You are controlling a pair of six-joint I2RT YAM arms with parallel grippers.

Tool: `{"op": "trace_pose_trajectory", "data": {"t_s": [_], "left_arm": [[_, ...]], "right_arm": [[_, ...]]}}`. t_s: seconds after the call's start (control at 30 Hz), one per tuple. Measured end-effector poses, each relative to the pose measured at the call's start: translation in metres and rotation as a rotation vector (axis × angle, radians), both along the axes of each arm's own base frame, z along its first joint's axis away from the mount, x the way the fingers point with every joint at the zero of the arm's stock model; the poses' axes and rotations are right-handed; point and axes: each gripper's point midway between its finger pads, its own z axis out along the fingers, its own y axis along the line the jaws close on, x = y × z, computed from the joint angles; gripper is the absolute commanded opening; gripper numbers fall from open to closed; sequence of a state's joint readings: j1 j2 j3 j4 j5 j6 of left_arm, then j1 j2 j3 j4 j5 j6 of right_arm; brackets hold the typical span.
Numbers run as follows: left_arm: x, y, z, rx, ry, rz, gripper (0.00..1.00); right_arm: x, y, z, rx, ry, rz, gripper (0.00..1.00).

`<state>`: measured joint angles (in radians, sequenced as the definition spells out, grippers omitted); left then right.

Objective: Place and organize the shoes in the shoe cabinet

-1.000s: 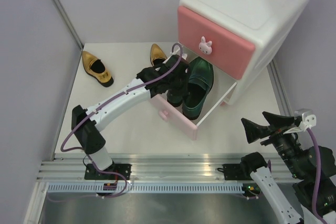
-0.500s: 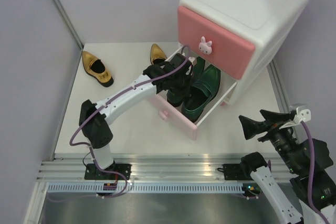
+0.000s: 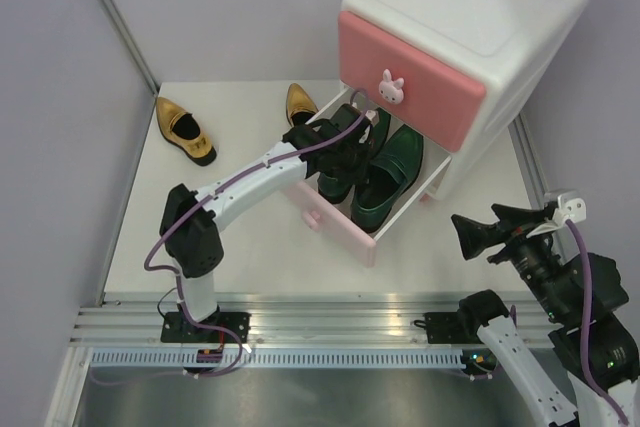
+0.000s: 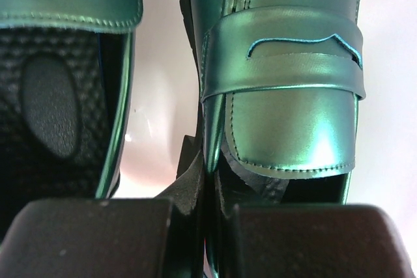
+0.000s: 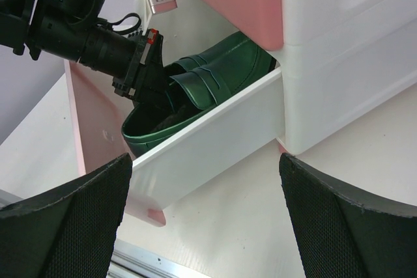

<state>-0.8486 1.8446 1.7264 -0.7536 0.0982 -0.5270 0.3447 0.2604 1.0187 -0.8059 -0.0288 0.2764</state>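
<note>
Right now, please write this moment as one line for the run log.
left gripper: shut on green shoe in open lower drawer | right gripper: open, holding nothing | gold shoes: on table

No legible text, labels or numbers anywhere

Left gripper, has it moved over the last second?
Yes. The left gripper, shut on a green shoe, went lower in the open drawer.

2 green shoes (image 3: 386,179), 2 gold shoes (image 3: 184,131)
</note>
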Motion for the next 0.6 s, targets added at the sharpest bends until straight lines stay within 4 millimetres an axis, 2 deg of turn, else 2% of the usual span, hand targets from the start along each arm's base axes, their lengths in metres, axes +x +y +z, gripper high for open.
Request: {"op": "trace_pose_trajectory", "data": {"t_s": [0.1,0.43,0.6], "left_arm": [[0.005,-0.002,-0.004,0.002,-0.010,0.008,0.07],[0.011,-0.002,-0.035,0.053,0.021,0.007,0.09],[0.014,-0.003,-0.037,0.052,0.018,0.011,0.09]], "right_arm": [[0.001,0.000,0.000,0.000,0.000,0.000,0.98],[0.005,0.001,-0.002,-0.004,0.012,-0.001,0.98],[0.007,0.002,-0.005,-0.007,0.019,-0.001,0.98]]}}
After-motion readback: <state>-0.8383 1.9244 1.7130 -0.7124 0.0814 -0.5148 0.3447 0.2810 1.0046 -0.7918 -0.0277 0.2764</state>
